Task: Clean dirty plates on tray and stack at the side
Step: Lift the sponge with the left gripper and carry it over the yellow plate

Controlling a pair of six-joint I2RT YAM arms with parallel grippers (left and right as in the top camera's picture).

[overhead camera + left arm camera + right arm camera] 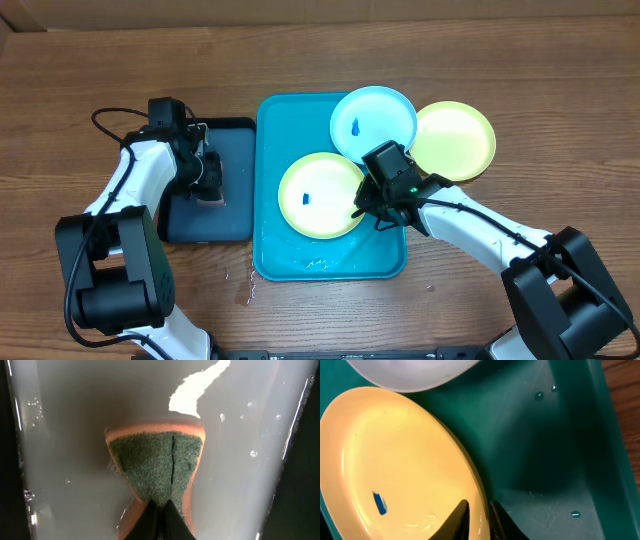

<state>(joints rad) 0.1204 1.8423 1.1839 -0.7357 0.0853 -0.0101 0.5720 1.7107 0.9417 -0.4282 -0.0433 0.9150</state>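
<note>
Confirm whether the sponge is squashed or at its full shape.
Squashed: the left tool is shut on the sponge, pinching its near end narrow and creasing its green face.

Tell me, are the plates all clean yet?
Not yet. One yellow plate lies off the tray with no smudge showing, so it may be done. The left gripper has its jaws shut on the sponge in the black tray, and the right gripper pinches the rim of the smudged yellow plate. That plate and the light blue plate both show blue marks, and there is no neat stack yet.
</note>
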